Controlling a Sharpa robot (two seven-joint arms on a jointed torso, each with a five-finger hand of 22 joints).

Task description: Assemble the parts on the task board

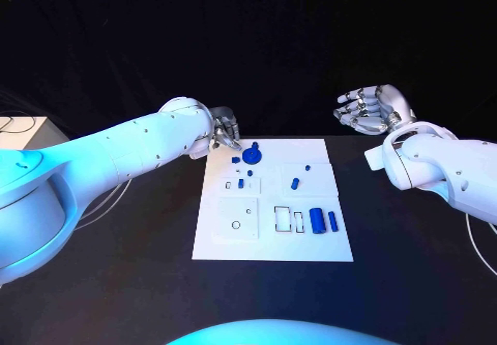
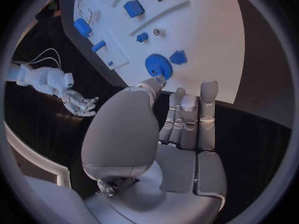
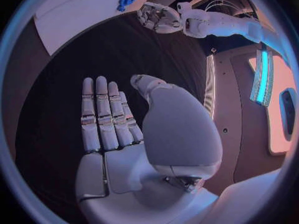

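Note:
The white task board [image 1: 311,244] lies at the far edge of the black table. A blue gear [image 1: 253,153] and a small blue piece [image 1: 235,159] sit near its far left corner. My left hand [image 1: 226,131] hovers just beyond that corner, holding nothing. In the left wrist view its fingers [image 2: 190,119] are stretched out and its thumb tip ends just short of the gear [image 2: 156,64]. Blue cylinders [image 1: 318,221] stand at the board's near right, with small pegs [image 1: 296,182] at mid-board. My right hand [image 1: 368,108] hangs off the board's far right corner, fingers [image 3: 102,114] extended, nothing in it.
A white box [image 1: 21,133] with cables stands at the table's far left. A thin cable [image 1: 478,237] runs along the right side under my right arm. Bare black table lies left, right and in front of the board.

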